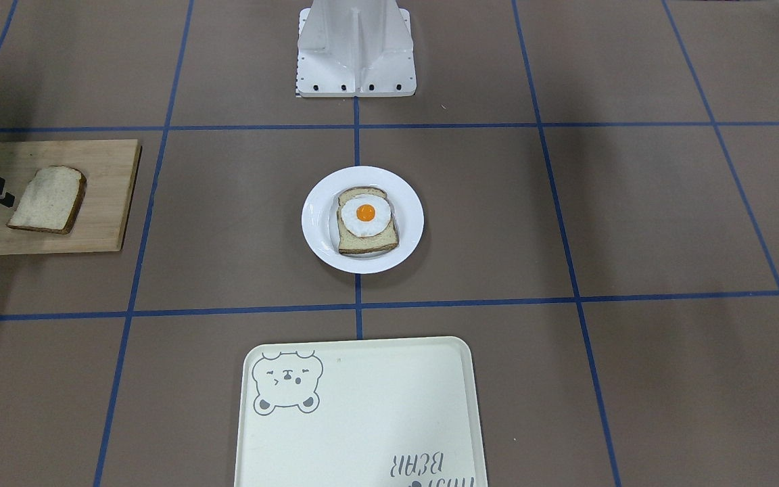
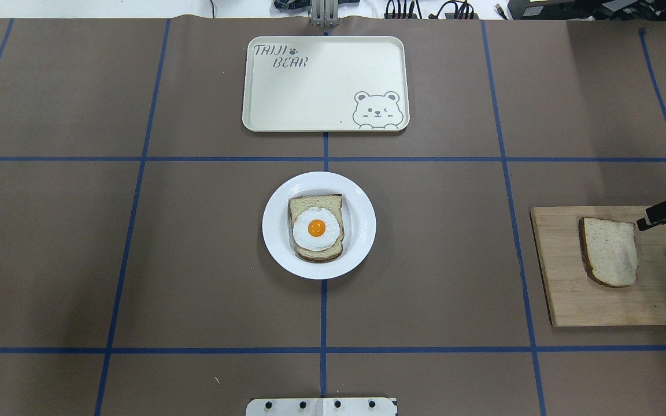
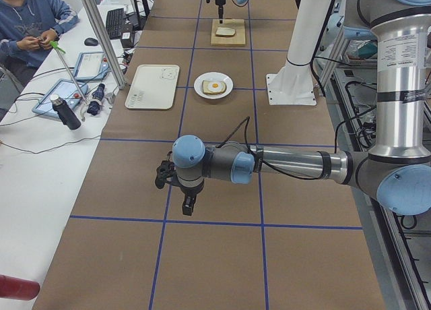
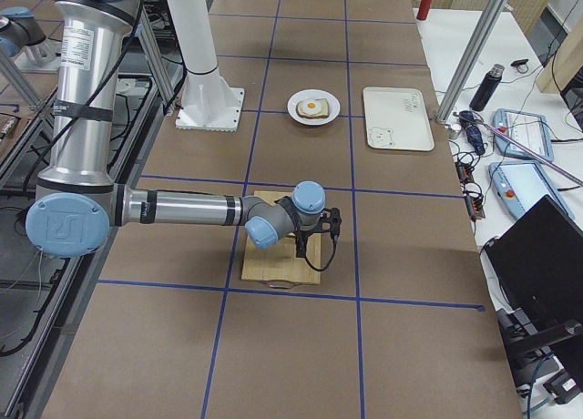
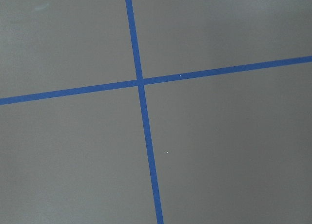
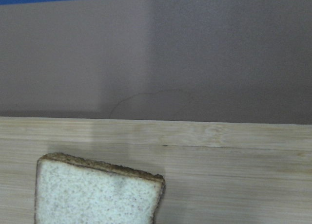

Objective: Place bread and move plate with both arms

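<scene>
Arms: right arm (image 4: 182, 208) stretched low and level over wooden board (image 2: 599, 306), wrist turned down; left arm (image 3: 289, 163) stretched level over table (image 3: 215, 256), wrist down above a blue tape (image 5: 141, 83) crossing.
Right gripper (image 2: 665, 212): hanging over board's outer side, on robot's right, only partly in frame. Jaw gap: wide open.
Left gripper (image 3: 188, 203): pointing down high above table, well apart from board and plate. Seen in side view only, jaws wide open.
Bread (image 2: 610, 251): flat on board, top bare, dark crust showing on side toward table centre. Far outer corner just beside right gripper's tip, not between jaws; contact cannot be told. Only its upper edge in right wrist view, at bottom of frame.
Plate (image 2: 275, 231): mid-table, carrying egg-topped slice (image 2: 315, 228) — well apart from both grippers, between base stand (image 1: 356, 54) and tray.
Tray (image 2: 321, 86): cream, rectangular, just beyond plate on side away from robot.
Writing: "TAIJI BEAR" with paw mark in one tray corner, winking bear drawing (image 2: 376, 108) in opposite corner.
</scene>
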`<action>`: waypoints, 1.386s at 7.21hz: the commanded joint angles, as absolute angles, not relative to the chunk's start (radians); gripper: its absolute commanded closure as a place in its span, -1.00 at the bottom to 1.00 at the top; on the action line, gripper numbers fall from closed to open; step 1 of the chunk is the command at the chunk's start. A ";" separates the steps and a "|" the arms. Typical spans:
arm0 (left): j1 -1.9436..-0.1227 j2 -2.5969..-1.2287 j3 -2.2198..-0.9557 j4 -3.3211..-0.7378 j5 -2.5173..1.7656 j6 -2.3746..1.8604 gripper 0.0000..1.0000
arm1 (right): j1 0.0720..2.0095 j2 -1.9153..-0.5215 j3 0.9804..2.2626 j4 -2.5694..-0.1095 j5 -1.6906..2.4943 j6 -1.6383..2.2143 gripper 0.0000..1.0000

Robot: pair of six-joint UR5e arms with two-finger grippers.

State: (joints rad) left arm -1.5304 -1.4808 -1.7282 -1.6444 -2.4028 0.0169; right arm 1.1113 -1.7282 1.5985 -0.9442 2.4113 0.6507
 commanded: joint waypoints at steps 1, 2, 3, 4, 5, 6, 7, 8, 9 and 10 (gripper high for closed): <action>-1.529 -1.480 -1.726 -1.644 -2.402 0.017 -0.97 | 1.094 -1.723 1.580 -0.913 2.413 0.657 -0.96; -1.529 -1.480 -1.727 -1.644 -2.402 0.017 -0.97 | 1.088 -1.720 1.580 -0.911 2.411 0.657 -0.84; -1.529 -1.480 -1.729 -1.644 -2.402 0.017 -0.97 | 1.082 -1.720 1.577 -0.913 2.408 0.655 -0.82; -1.529 -1.480 -1.727 -1.644 -2.402 0.017 -0.97 | 1.077 -1.720 1.572 -0.911 2.408 0.655 -0.80; -1.529 -1.480 -1.727 -1.644 -2.402 0.017 -0.97 | 1.068 -1.720 1.572 -0.911 2.407 0.655 -0.80; -1.529 -1.480 -1.727 -1.644 -2.402 0.017 -0.97 | 1.059 -1.720 1.572 -0.911 2.408 0.657 -0.78; -1.529 -1.480 -1.726 -1.644 -2.402 0.017 -0.97 | 1.052 -1.714 1.574 -0.913 2.407 0.658 -0.73; -1.529 -1.480 -1.727 -1.644 -2.402 0.017 -0.97 | 1.049 -1.713 1.574 -0.913 2.407 0.658 -0.63; -1.529 -1.480 -1.727 -1.644 -2.402 0.017 -0.97 | 1.042 -1.712 1.574 -0.913 2.404 0.658 -0.62; -1.529 -1.480 -1.727 -1.644 -2.402 0.017 -0.97 | 1.039 -1.712 1.574 -0.913 2.404 0.657 -0.58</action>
